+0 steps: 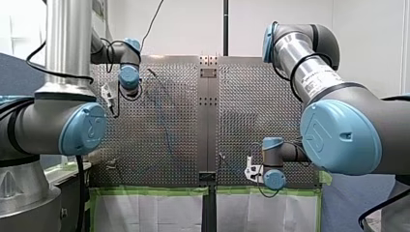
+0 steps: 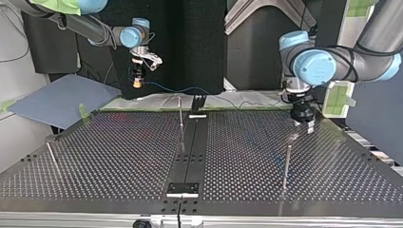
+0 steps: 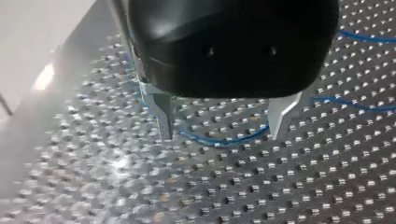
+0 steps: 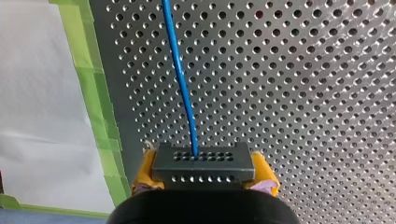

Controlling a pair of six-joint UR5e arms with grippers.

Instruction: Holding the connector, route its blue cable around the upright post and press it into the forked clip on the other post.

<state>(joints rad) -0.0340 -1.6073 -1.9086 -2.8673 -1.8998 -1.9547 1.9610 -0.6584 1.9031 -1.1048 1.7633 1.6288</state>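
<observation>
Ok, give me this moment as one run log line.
right hand: shut on connector | left hand: open | blue cable: on table under left hand

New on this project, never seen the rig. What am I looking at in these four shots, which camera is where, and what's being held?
Two robot arms work at a perforated metal table. The front view looks from behind the arms over the table; the top view faces them from across it, so sides swap. The other two cameras sit on the wrists. Thin upright posts stand on the table; which carries the fork is too small to tell. My right gripper has yellow pads shut on a dark connector, whose blue cable leads away over the table. My left gripper is open, its metal fingers near the table, a stretch of blue cable lying between them, ungripped.
</observation>
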